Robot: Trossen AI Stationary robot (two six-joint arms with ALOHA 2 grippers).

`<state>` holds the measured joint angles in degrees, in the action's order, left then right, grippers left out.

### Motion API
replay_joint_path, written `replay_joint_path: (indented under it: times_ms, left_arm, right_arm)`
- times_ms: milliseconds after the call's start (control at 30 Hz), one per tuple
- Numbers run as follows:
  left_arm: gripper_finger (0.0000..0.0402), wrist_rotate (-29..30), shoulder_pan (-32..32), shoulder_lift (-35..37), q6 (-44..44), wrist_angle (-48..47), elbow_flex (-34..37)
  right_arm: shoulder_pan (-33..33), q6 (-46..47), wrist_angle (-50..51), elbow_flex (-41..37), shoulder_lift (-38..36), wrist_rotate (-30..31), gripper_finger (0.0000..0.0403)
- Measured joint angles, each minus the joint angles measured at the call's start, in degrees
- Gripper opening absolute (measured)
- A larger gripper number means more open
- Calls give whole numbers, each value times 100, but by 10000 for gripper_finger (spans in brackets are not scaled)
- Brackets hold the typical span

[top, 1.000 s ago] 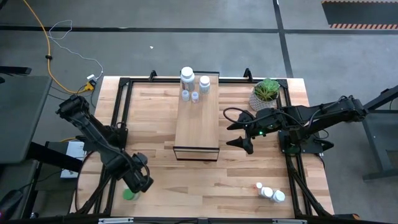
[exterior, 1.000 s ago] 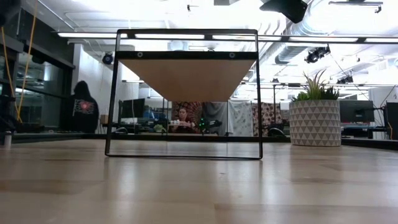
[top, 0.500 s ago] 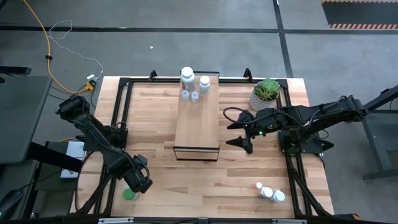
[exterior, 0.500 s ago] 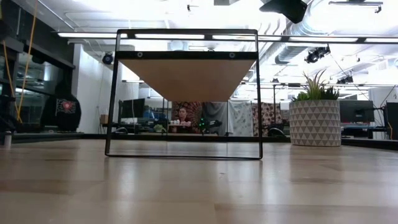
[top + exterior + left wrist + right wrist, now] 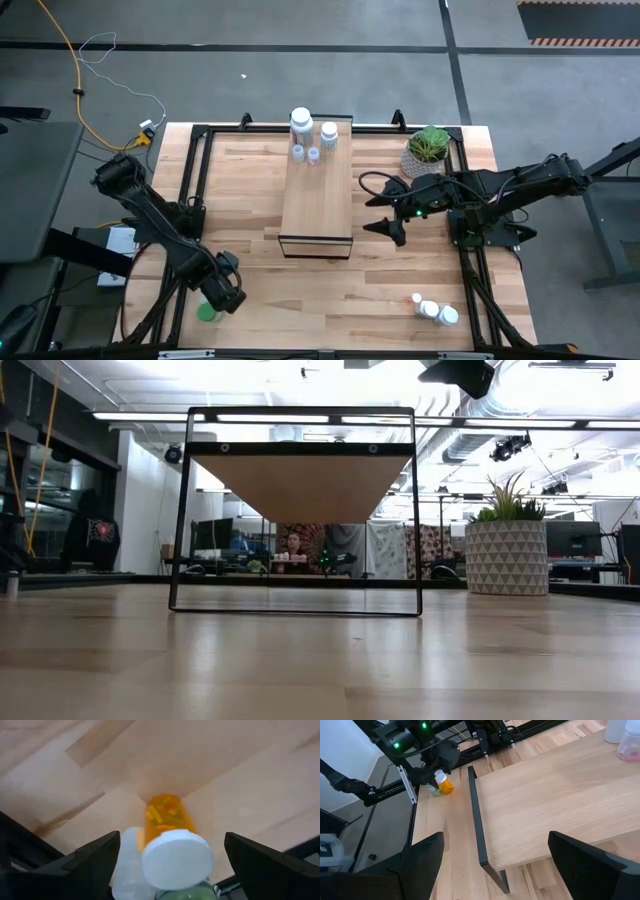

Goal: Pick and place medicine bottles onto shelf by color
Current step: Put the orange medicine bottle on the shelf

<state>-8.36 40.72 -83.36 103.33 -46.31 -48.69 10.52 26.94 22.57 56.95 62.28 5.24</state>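
An orange bottle (image 5: 165, 817) with a white cap stands on the table's near left corner, beside a clear bottle (image 5: 127, 867) and a green bottle (image 5: 208, 312). My left gripper (image 5: 172, 836) is open above them, one finger on each side of the orange bottle and not touching it. In the high view my left gripper (image 5: 228, 298) hides the orange bottle. Several white and clear bottles (image 5: 301, 122) stand at the far end of the pale-wood shelf (image 5: 318, 195). Three more bottles (image 5: 430, 309) stand near the table's near right. My right gripper (image 5: 388, 228) waits open to the right of the shelf.
A potted plant (image 5: 428, 150) stands at the far right of the table. The shelf's black frame (image 5: 300, 510) rises mid-table, and black rails (image 5: 190, 180) run along the table's sides. Bare wood lies between the shelf and the near edge.
My left gripper has come down a little, my right arm has stayed still and no bottle has shifted. In the low view a person in the room behind the table has walked toward the picture's left.
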Motion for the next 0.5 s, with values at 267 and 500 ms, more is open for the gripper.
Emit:
replay_joint_path:
  times_ms: [267,500]
  left_arm:
    - [314,-230,-1,-381,-43,224,0]
    - [293,-301,-3,-402,-119,288,0]
  right_arm:
    - [0,22,53,0,0,15,349]
    - [0,17,55,0,0,36,349]
